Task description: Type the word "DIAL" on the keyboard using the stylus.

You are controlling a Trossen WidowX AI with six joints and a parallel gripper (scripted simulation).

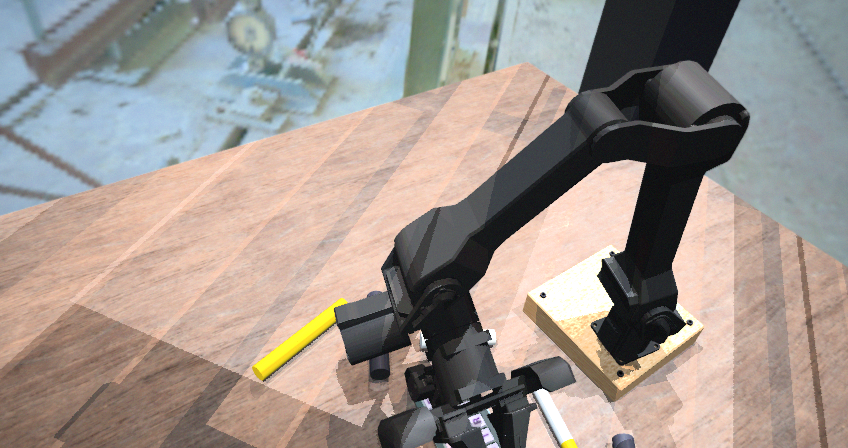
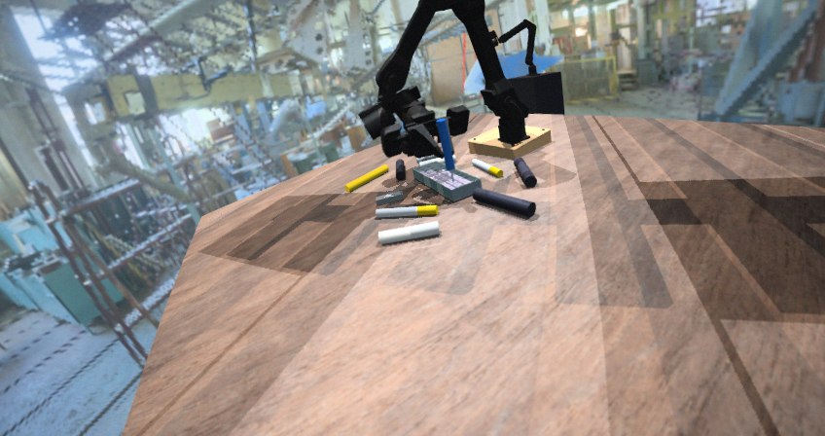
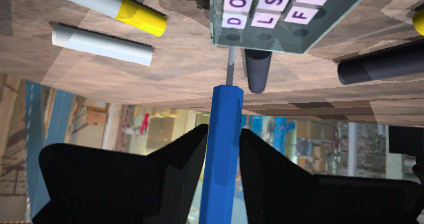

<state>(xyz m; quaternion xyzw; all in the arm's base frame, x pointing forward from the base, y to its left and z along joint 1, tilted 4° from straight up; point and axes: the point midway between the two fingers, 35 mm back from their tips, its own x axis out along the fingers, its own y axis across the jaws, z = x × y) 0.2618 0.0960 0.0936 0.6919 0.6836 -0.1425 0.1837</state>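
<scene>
The stylus (image 2: 445,142) (image 3: 223,154) has a blue handle and a thin grey tip. My gripper (image 3: 224,133) is shut on the blue handle, with one black finger on each side. The stylus stands nearly upright in the exterior view, over the keyboard (image 2: 461,191) (image 3: 268,44). In the wrist view the tip reaches the keyboard's edge, close to the D key (image 3: 234,21). Whether the tip touches anything, I cannot tell. Keys O, L, S, F and K also show there. In the top view the arm hides the stylus and most of the keyboard.
Around the keyboard lie a yellow stick (image 1: 297,339) (image 2: 367,178), dark sticks (image 2: 503,202) (image 2: 524,171) (image 3: 257,71), white-and-yellow sticks (image 2: 487,167) (image 2: 399,211), a white stick (image 2: 409,233) and a grey block (image 2: 388,198). The arm stands on a wooden base (image 1: 556,318).
</scene>
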